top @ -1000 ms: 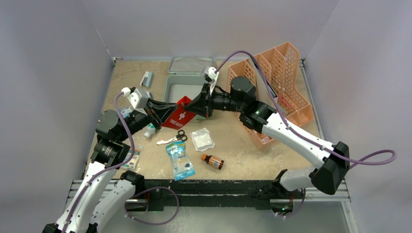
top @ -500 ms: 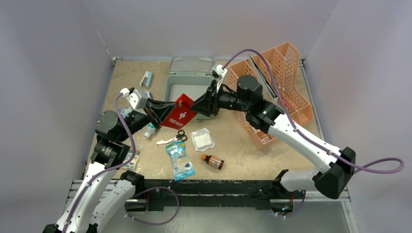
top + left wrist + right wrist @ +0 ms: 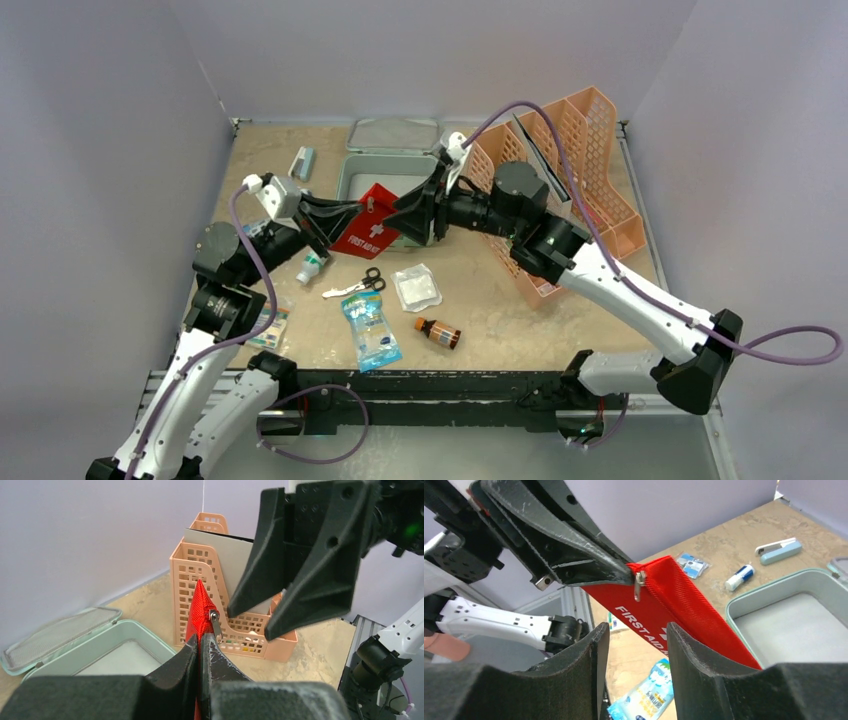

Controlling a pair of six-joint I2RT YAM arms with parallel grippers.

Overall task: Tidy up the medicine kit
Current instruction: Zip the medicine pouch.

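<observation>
While my left jaws are closed tight on the zipper edge of the red pouch (image 3: 365,232), holding it in the air, I see the right jaws parted near it, gripping nothing. The medicine kit (image 3: 350,170) sits open on the surface (image 3: 490,310) under the pouch, with its lid (image 3: 395,133) just behind.

Mint-green medicine kit (image 3: 347,185), red pouch (image 3: 365,232) with white lettering, peach lattice file rack (image 3: 592,120)

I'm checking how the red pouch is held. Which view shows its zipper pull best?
The right wrist view: the zipper pull hangs clear beside the left gripper pinching the red pouch. The left wrist view shows it smaller, edge-on; from the top view it is small but can be made out.
</observation>
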